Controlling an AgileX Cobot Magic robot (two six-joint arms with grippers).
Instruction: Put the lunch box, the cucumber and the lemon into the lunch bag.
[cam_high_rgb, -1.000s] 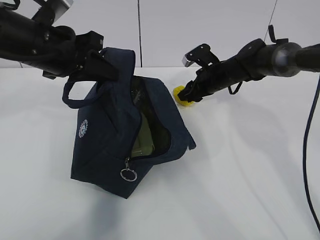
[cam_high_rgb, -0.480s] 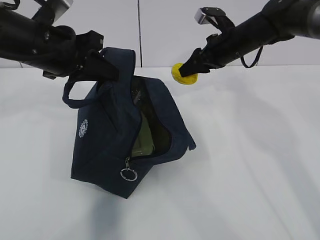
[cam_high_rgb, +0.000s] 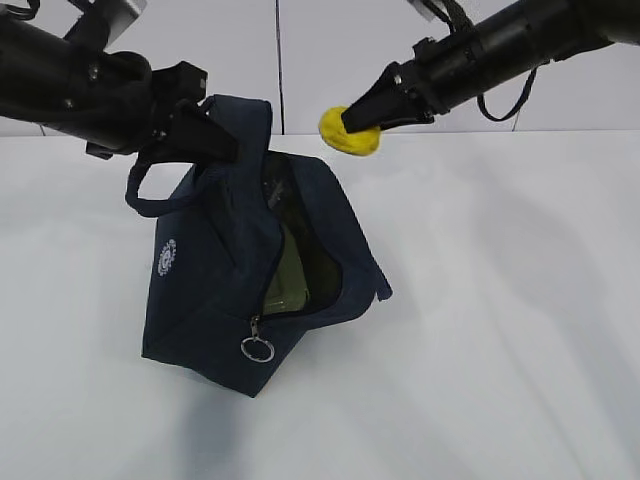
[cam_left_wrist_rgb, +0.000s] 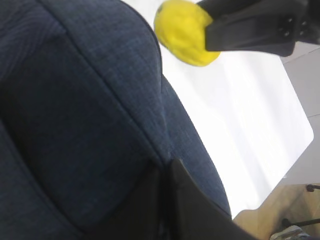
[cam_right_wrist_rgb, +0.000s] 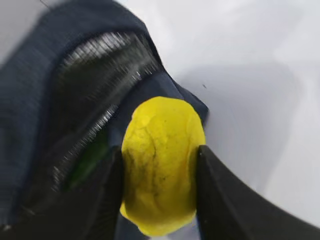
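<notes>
The white worktop (cam_high_rgb: 500, 330) carries the boxy dark navy fabric lunch bag (cam_high_rgb: 215, 290), tipped so its unzipped mouth gapes up and to the right, metal ring pull dangling at the near corner. Inside that mouth there's the pale sage-green lid of the lunch box (cam_high_rgb: 290, 280) showing, so that one looks to be in; in the right wrist view a streak of dark green deep in the opening may be the cucumber (cam_right_wrist_rgb: 87, 162), though it's too blurred to call. The left claw (cam_high_rgb: 195, 125) is pinched tight on the bag's rim at upper left, holding the bag up and the opening wide. Now the one to watch: the right claw (cam_high_rgb: 365, 115), jaws about half apart and clamped on either side of the small bright yellow oval lemon (cam_high_rgb: 348, 133), carrying it in the air, clear of the worktop. The lemon hangs just up and to the right of the bag's mouth, near its far rim, its long axis running out along the claw. So the opening lies down and left of the fruit; a short move that way, then release, should do it.
</notes>
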